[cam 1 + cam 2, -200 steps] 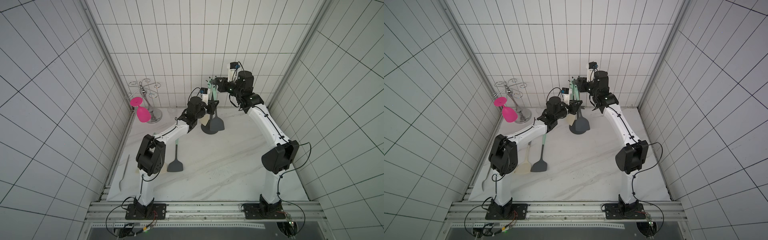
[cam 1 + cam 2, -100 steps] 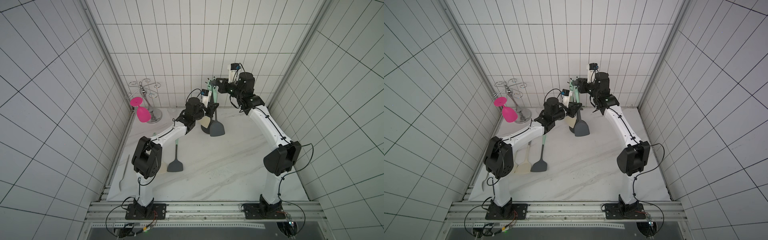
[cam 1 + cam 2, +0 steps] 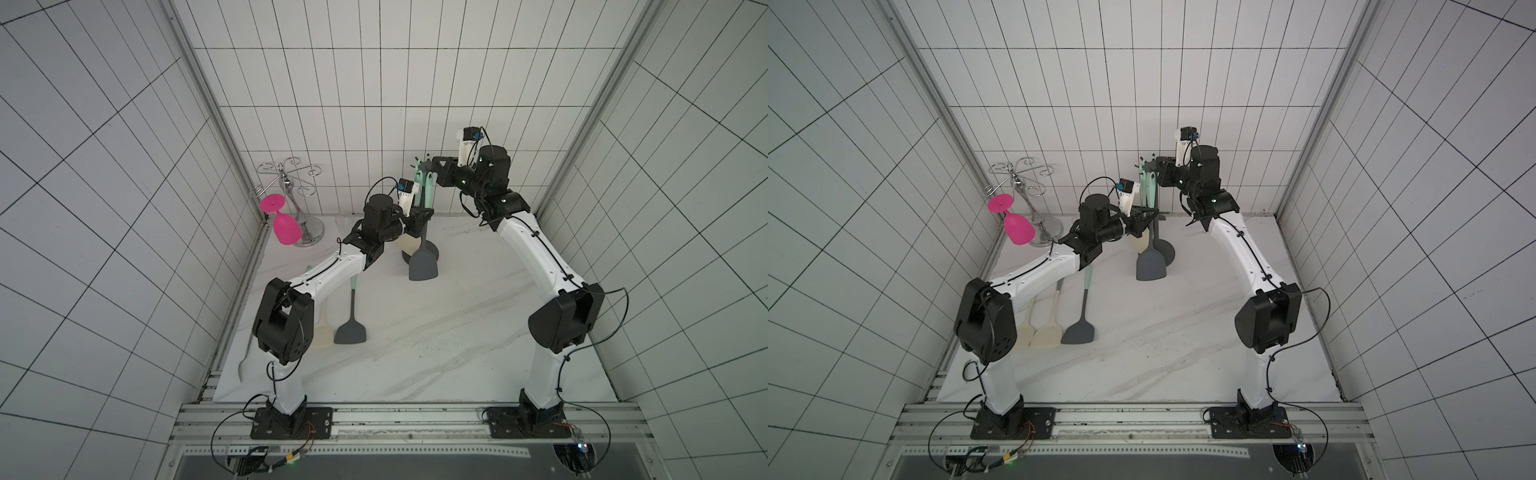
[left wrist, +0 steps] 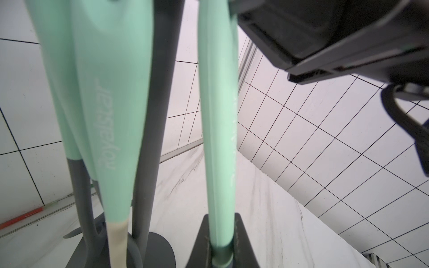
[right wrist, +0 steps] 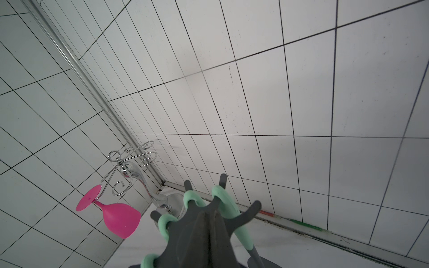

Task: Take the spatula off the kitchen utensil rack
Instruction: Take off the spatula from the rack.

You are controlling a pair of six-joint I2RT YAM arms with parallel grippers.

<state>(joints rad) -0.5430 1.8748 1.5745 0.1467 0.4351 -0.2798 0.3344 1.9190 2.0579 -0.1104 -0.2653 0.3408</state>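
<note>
On the far half of the white marble-patterned tabletop (image 3: 457, 332), close to the back wall (image 3: 374, 83) of white tiles with dark grout, stands the tall dark grey kitchen utensil rack (image 3: 1169, 252) with its round flat base, thin pole and crown of short hooks. The same tiling closes in both sides, and a grey metal rail (image 3: 395, 411) runs along the near edge. I count 2 white-and-black arms (image 3: 536, 257), 1 rack, 1 shiny chrome curly-armed glass holder (image 3: 291, 195) in the back left corner, and 1 pink plastic wine glass (image 3: 286, 228) hanging upside down from it. Flat on the table's left side lie 2 cream flat-headed spatulas (image 3: 1050, 332) and 1 dark grey turner (image 3: 1079, 332) with a mint handle. In the right wrist view 4 mint handle loops (image 5: 222, 192) sit over the hooks. My left gripper (image 4: 220, 232) is clamped on the mint handle of the hanging spatula (image 3: 423, 268), whose dark grey flat head tilts out in front of the base while its top reaches up to the crown. My right gripper (image 5: 207, 215) has its jaws together, tips right at the crown; whether they pinch any part of it I cannot tell.
</note>
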